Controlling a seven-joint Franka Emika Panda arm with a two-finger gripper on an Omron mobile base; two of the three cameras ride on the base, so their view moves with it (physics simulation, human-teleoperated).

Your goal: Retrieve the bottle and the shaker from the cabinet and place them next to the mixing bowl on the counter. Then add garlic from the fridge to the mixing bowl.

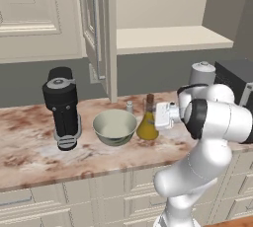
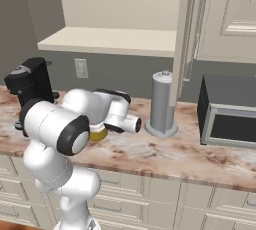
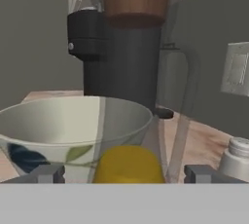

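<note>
**Mia:** While the bottle [image 1: 147, 122] is standing on the counter [image 1: 34, 149], where is the gripper [image 3: 127, 173] sitting?

**Sam:** It is sitting right around the bottle. In the hand view, one finger tip [image 3: 47, 173] is showing on each side of the yellow bottom of the bottle. The tips are standing wide apart, with a gap between each tip and the glass. So the gripper is not squeezing the bottle.

**Mia:** Is the bottle lying down?

**Sam:** No, it is standing up straight. Its brown cork is pointing up. It is resting just beside the mixing bowl [image 1: 115, 126], on the side near the arm.

**Mia:** And where is the shaker [image 1: 129, 106] waiting?

**Sam:** It is standing on the counter too, just behind the bowl and near the bottle. In the hand view, its cap is peeking in at the lower right.

**Mia:** What is standing past the bowl?

**Sam:** A black coffee machine [image 1: 63, 108] is standing there. Over the counter, the cabinet [image 1: 173, 37] door is hanging open.
</note>
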